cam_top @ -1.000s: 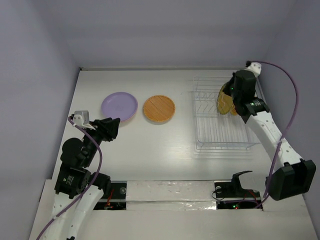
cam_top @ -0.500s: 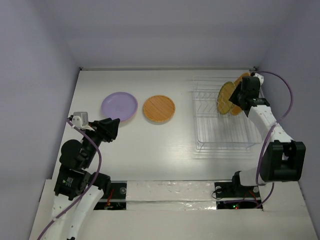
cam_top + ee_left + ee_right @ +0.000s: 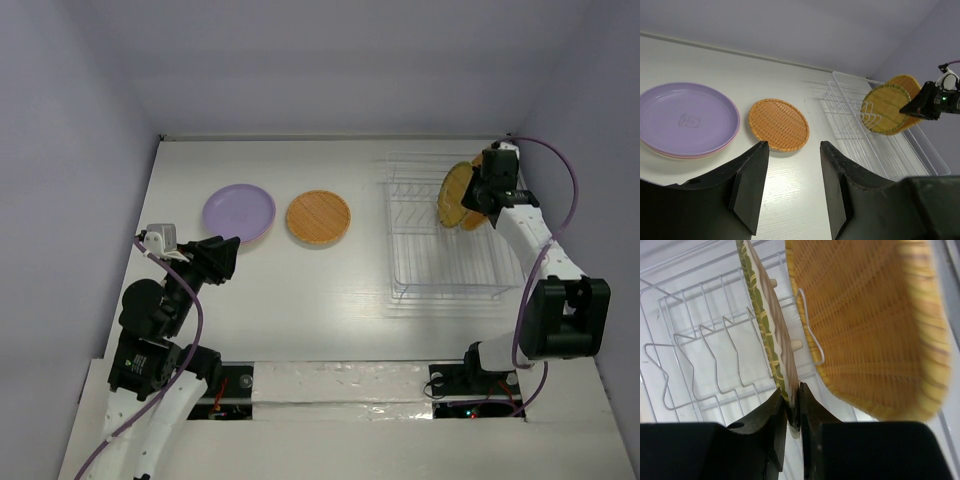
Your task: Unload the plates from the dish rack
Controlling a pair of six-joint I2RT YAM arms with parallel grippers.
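Unloading stands about halfway: lavender plate (image 3: 238, 212) and orange plate (image 3: 318, 217) lie out centre-left, my right gripper (image 3: 792, 402) clamps the green-rimmed plate (image 3: 767, 330), squarish plate (image 3: 870, 330) waits racked, left gripper (image 3: 793, 150) gapes.

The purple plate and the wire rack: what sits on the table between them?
A round orange woven plate lies flat there, touching neither the purple plate nor the rack. The top view shows it best.

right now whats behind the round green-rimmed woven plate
A squarish orange woven plate in the wire dish rack; from the left wrist view the round plate covers much of it.
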